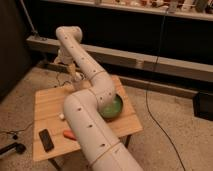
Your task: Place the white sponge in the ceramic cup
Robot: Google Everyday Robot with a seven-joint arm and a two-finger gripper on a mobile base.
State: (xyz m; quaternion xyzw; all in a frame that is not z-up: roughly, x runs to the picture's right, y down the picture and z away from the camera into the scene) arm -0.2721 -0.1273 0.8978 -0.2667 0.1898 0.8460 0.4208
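Wooden table (47, 102) sits on a speckled floor, seen from above and behind the arm. Far left on the floor, a dark cable end near the table leg. On the table's near left, a black phone-like slab (46, 139) lies flat, long axis running roughly front to back, slightly angled. Just right of it, an orange-red carrot-like item (69, 134) lies flat, long axis slanting left-right, partly hidden by the arm. Above that, a small white lump (62, 116) at the arm's edge, maybe the sponge; too small to tell its shape or heading. The ceramic cup cannot be picked out.

The white arm (92, 107) crosses the table from bottom right up to the far edge. The gripper (73, 75) hangs near the table's far edge, pointing down; the jaws are open; cannot tell whether anything is in them.

Right of the arm, a green bowl (114, 106) stands upright on the table, half hidden by the arm; the visible inside looks bare.
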